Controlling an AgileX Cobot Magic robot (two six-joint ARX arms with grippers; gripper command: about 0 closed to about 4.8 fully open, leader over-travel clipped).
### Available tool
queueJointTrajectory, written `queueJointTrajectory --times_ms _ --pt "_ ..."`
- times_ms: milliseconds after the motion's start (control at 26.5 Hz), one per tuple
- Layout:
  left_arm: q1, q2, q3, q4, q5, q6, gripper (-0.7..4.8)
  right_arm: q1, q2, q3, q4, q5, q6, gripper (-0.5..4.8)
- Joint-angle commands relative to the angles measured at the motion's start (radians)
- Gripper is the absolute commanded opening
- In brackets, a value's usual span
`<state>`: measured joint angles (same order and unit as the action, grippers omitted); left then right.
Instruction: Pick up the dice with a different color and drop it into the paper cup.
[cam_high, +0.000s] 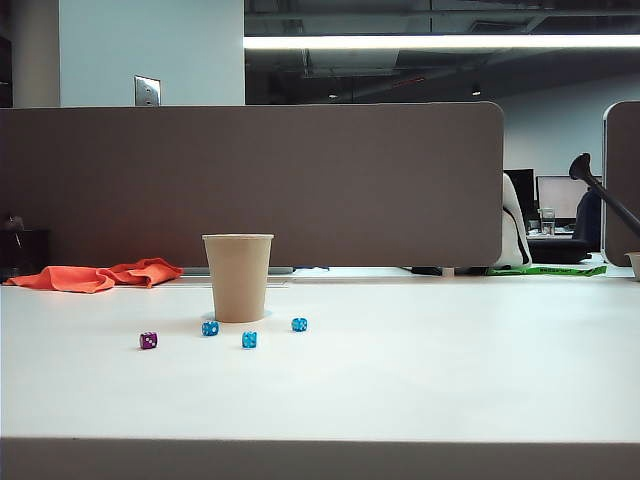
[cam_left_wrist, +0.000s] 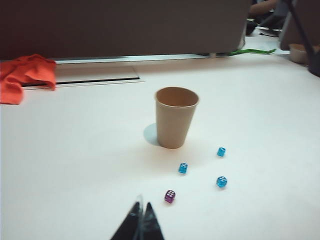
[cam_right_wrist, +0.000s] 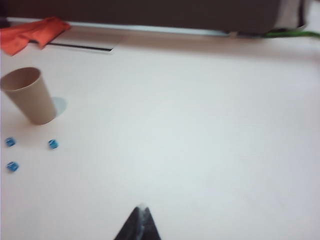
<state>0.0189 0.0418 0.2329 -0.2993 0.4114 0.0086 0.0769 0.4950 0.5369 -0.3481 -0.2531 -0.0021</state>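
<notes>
The purple dice (cam_high: 148, 340) lies on the white table, left of and nearer than the tan paper cup (cam_high: 238, 277), which stands upright. In the left wrist view the purple dice (cam_left_wrist: 170, 196) rests a short way from my left gripper (cam_left_wrist: 141, 204), whose jaws are shut and empty; the paper cup (cam_left_wrist: 175, 117) stands beyond it. My right gripper (cam_right_wrist: 142, 207) is shut and empty over bare table, far from the paper cup (cam_right_wrist: 30, 95). Neither gripper shows in the exterior view.
Three blue dice (cam_high: 210, 328) (cam_high: 249, 340) (cam_high: 299, 324) lie around the cup's base. An orange cloth (cam_high: 95, 275) is bunched at the back left. A brown partition (cam_high: 250, 185) runs behind the table.
</notes>
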Motion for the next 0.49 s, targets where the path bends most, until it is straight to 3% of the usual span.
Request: queueJointTrajectory --times_ms 38,226,490 --pt "0.000 0.041 0.036 0.005 0.057 0.012 -0.06 0.032 0.127 0.099 -0.048 -0.037 -0.003 -0.05" --pt "0.000 0.140 0.092 -0.005 0.102 0.071 -0.06 0.152 0.302 0.207 -0.067 -0.032 -0.034 -0.05" --pt "0.000 0.283 0.165 -0.010 0.119 0.149 -0.06 0.343 0.462 0.279 -0.035 0.092 -0.037 -0.05"
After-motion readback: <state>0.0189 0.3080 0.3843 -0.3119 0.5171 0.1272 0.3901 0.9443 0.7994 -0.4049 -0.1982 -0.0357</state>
